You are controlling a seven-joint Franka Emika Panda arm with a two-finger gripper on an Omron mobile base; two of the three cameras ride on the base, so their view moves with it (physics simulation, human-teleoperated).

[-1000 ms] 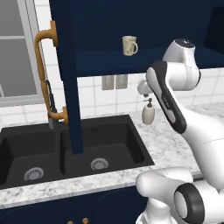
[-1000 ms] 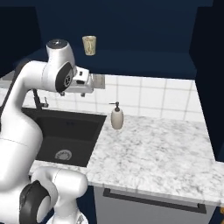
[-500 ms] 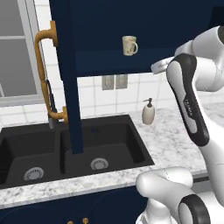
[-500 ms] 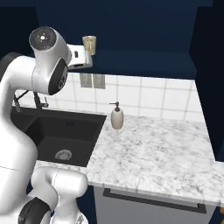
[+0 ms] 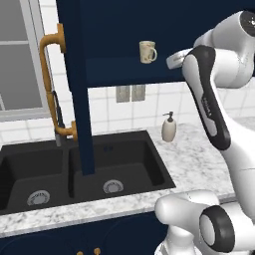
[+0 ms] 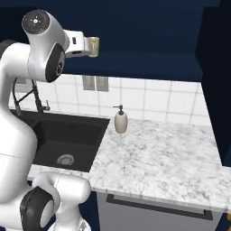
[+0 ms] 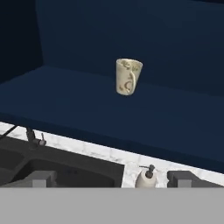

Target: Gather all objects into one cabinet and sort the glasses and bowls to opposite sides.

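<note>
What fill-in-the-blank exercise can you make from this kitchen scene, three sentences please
1. The cream mug stands upright inside the open dark blue ____.
2. The white soap bottle stands on the marble ____, beside the sink.
3. The gripper is raised level with the mug and holds ____.

Missing words: cabinet; counter; nothing

- Even, flat rendered light; no glare or blur.
- The cabinet interior is dim, its left corner darkest.
- The sink basins lie in soft shadow.
- The counter is bright.
</note>
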